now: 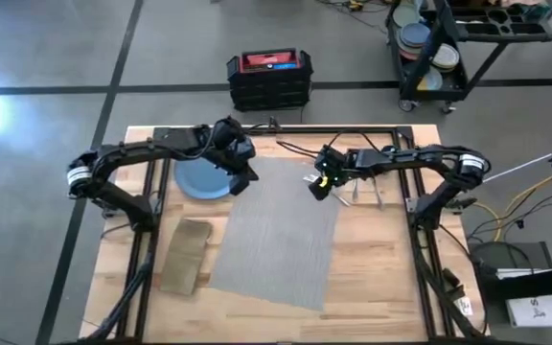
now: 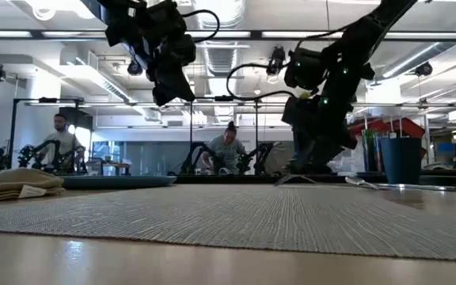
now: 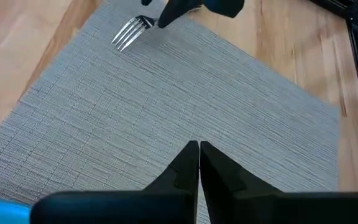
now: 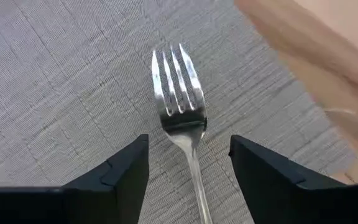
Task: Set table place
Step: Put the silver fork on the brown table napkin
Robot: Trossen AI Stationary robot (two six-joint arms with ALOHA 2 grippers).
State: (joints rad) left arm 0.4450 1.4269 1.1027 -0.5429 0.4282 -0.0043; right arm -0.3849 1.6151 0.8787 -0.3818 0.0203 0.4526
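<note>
Right claw (image 4: 188, 165), right of frame centre in the high view, spread wide around a silver metal fork (image 4: 178, 93), tines over the grey woven rectangular placemat (image 1: 276, 230). Left claw (image 3: 199, 163), fingers pressed together, hovering above the mat's upper-left edge beside the round blue plate (image 1: 199, 180).

one placemat (image 1: 276, 230), one plate (image 1: 199, 182), one napkin (image 1: 185, 253)

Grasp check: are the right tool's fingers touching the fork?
Apart. Right wrist view: the right tool is open, and placemat shows between the fork and each finger.
</note>
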